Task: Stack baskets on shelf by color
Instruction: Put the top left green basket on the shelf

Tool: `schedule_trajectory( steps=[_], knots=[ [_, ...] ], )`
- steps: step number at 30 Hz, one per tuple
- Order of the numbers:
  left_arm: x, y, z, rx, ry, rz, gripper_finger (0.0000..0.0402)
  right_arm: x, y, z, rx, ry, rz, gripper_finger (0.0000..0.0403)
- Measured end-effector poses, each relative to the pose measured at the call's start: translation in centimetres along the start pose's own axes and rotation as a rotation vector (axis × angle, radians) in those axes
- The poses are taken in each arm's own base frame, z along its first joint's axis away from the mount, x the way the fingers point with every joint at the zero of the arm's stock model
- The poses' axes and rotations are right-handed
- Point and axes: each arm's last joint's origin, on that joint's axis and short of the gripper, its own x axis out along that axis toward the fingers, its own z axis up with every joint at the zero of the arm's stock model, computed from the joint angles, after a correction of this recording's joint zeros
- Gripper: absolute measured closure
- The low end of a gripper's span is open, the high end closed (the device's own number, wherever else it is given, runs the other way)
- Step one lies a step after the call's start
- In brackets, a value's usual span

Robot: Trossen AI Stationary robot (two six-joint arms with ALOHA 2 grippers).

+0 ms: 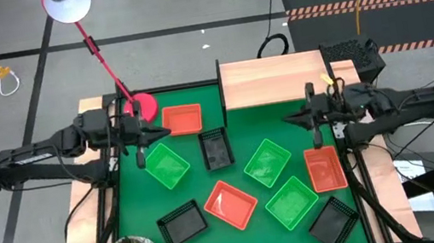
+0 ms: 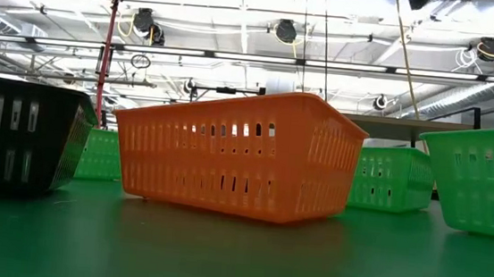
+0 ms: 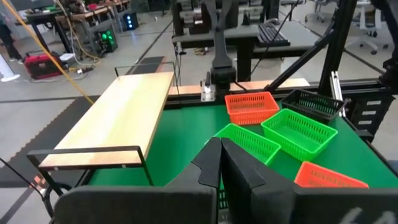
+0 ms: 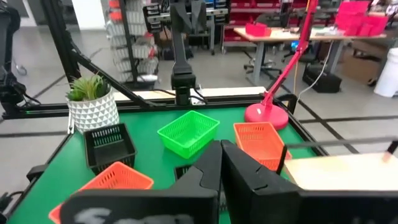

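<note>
Both tools were clenched, empty: left tool (image 1: pixel 138 136) at the worktop's (image 1: pixel 238 148) left edge, right tool (image 1: pixel 306 114) beside the shelf (image 1: pixel 271 79); baskets (image 1: pixel 229 203) lay scattered.

Bright and even throughout, lit from ceiling fixtures (image 2: pixel 285 30) seen in the low view. No visible extra light from the lamp head (image 1: pixel 67 3) beyond the table's far left corner, pale grey-white from overhead. Only soft, short shadows under the baskets on the green tabletop (image 1: pixel 238 148). Mild sheen on the light-wood shelf (image 3: pixel 121 118). Nearest orange basket (image 2: pixel 237 151) fairly sharp, room behind softer. Own fingers (image 3: pixel 224 165) blurred in both wrist views, with slight bending of straight lines near the edges.
</note>
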Motion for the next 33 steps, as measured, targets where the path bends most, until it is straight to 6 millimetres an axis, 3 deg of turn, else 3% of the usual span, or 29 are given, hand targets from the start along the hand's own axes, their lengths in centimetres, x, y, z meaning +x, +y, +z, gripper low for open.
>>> schedule_trajectory(
  steps=[4, 8, 14, 18, 22, 27, 33],
  knots=[
    [0.2, 0.0, -0.2, -0.004, 0.017, -0.002, 0.0387, 1.1, 0.3, 2.9, 0.026, 0.053, -0.003, 0.0401],
    [0.6, 0.0, -0.6, -0.008, 0.060, -0.008, 0.0387, 2.3, 0.5, 3.7, 0.053, 0.086, -0.004, 0.0401],
    [1.8, -0.6, -1.4, -0.071, 0.141, -0.044, 0.0371, 3.8, 0.6, 1.9, 0.053, 0.140, -0.004, 0.0401],
    [2.9, -1.6, -2.2, -0.114, 0.229, -0.043, 0.0335, 4.6, 0.7, -0.4, 0.084, 0.165, -0.008, 0.0401],
    [4.3, -3.2, -4.3, -0.126, 0.441, 0.021, 0.0292, 5.3, 0.7, -2.0, 0.086, 0.149, -0.006, 0.0401],
    [5.7, -5.2, -6.5, -0.156, 0.627, 0.112, 0.0258, 5.4, 0.6, -2.2, 0.087, 0.129, -0.009, 0.0401],
    [7.6, -7.6, -8.3, -0.206, 0.727, 0.132, 0.0227, 5.4, 0.6, -2.3, 0.086, 0.135, -0.008, 0.0401]
  ],
)
